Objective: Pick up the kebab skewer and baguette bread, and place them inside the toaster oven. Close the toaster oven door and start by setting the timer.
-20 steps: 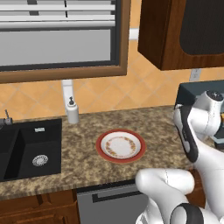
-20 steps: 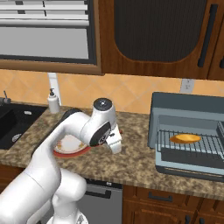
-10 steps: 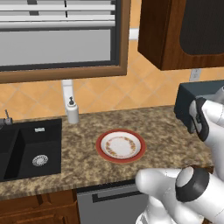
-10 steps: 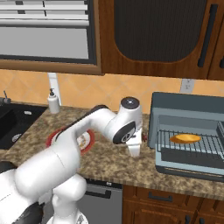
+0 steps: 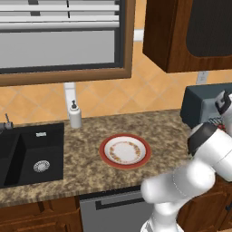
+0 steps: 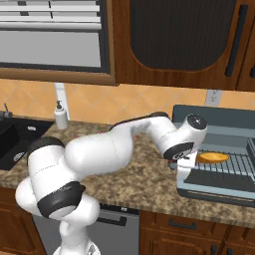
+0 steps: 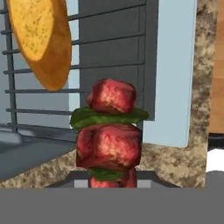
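Now the white arm's two-finger gripper (image 6: 182, 168) hangs at the front left corner of the blue-grey boxy toaster oven (image 6: 219, 124), its fingers pinching the kebab skewer (image 7: 111, 138) of red-brown meat chunks and green slices. Further in, the oval golden baguette bread (image 6: 212, 158) lies on the oven's wire rack (image 6: 226, 165). Left on the speckled counter (image 5: 86, 163) sits a red-rimmed plate (image 5: 125, 151).
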### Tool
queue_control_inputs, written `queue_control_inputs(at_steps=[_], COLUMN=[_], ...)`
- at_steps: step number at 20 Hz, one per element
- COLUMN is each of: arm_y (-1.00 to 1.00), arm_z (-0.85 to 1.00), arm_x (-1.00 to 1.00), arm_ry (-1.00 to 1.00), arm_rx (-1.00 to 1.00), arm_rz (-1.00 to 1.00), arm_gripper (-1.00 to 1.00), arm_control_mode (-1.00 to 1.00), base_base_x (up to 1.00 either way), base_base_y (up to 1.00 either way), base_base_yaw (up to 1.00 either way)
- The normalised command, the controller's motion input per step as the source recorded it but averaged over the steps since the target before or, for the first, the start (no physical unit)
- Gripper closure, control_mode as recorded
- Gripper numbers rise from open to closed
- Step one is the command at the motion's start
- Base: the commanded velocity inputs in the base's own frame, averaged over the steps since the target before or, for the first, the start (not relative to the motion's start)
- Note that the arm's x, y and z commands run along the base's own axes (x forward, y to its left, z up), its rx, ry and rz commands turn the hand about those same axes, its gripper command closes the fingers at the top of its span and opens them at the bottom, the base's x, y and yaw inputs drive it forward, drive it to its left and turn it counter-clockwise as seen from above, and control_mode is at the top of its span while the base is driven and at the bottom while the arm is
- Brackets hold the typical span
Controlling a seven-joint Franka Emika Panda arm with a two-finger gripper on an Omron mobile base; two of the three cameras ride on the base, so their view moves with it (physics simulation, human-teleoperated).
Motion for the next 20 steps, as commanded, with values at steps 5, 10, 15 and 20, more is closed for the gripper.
queue_control_inputs(at_steps=[5, 10, 15, 20], arm_y=[-0.77, -0.73, -0.49, -0.62], arm_z=[-0.03, -0.23, -0.21, 0.0], arm_x=[0.24, 0.02, 0.0, 0.03], arm_ry=[-0.02, -0.15, -0.35, -0.24], arm_rx=[0.04, 0.0, 0.0, 0.03], arm_rz=[-0.01, -0.01, 0.0, -0.01], arm_gripper=[1.0, 1.0, 1.0, 1.0], arm_control_mode=[-1.0, -1.0, -1.0, -1.0], base_base_x=[0.0, 0.0, 0.0, 0.0], base_base_y=[0.0, 0.0, 0.0, 0.0], base_base_yaw=[0.0, 0.0, 0.0, 0.0])
